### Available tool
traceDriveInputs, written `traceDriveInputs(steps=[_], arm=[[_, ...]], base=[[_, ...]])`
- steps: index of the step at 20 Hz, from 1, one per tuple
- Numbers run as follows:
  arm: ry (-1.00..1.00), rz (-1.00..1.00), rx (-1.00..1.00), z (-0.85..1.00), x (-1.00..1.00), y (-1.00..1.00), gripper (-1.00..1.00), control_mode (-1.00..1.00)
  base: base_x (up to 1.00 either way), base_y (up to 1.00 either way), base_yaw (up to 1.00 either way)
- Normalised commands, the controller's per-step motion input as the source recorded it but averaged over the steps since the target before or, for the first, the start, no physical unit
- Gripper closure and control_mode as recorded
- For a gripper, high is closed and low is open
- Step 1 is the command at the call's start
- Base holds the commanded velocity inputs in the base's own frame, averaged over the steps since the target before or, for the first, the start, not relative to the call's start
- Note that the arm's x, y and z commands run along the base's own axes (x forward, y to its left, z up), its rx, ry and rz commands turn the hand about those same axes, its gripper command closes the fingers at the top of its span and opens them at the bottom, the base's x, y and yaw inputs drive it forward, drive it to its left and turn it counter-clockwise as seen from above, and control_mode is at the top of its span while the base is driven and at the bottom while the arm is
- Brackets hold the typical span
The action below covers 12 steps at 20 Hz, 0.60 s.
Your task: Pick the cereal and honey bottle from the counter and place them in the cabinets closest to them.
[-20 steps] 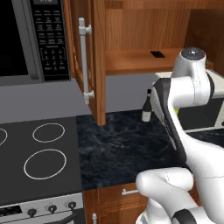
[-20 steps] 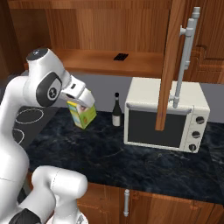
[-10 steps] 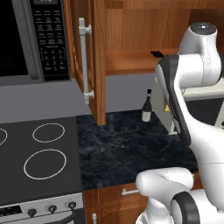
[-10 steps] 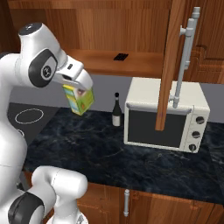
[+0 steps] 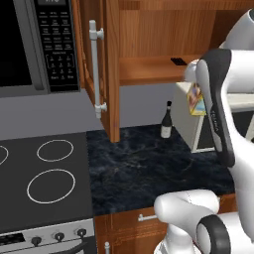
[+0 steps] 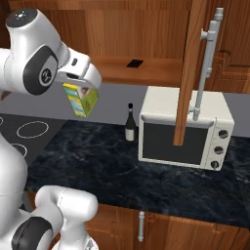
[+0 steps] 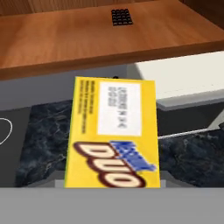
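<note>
My gripper (image 6: 78, 86) is shut on the top of the cereal (image 6: 81, 99), a yellow box with green and colourful print. The box hangs in the air well above the counter (image 6: 110, 165), just below the level of the open upper cabinet's shelf (image 6: 139, 72). From the left base camera the cereal (image 5: 196, 98) peeks out behind my forearm, in front of the toaster oven. Close up, the cereal (image 7: 113, 131) faces the hand camera, with the shelf (image 7: 105, 37) above it. The honey bottle is on the counter.
The dark honey bottle (image 6: 130, 123) stands on the counter beside a white toaster oven (image 6: 183, 128). The cabinet door (image 6: 191, 68) with its silver bar handle (image 6: 206, 63) hangs open over the oven. A small dark object (image 6: 134, 63) lies on the shelf. The stove (image 5: 44, 178) is at the left.
The arm has lifted the cereal from near the counter up to just under the shelf. The grip has stayed the same.
</note>
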Motion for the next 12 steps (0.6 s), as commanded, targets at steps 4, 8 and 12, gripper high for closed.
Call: traceDriveInputs(steps=[4, 8, 12], arm=[[-0.11, 0.14, 0.00, 0.49, -0.22, 0.07, 1.00, -1.00], [-0.13, 0.13, -0.02, 0.38, -0.22, 0.11, 1.00, -1.00], [-0.12, 0.04, -0.04, 0.09, -0.14, 0.08, 1.00, -1.00]], base=[[0.00, 0.00, 0.00], [0.00, 0.00, 0.00], [0.00, 0.00, 0.00]])
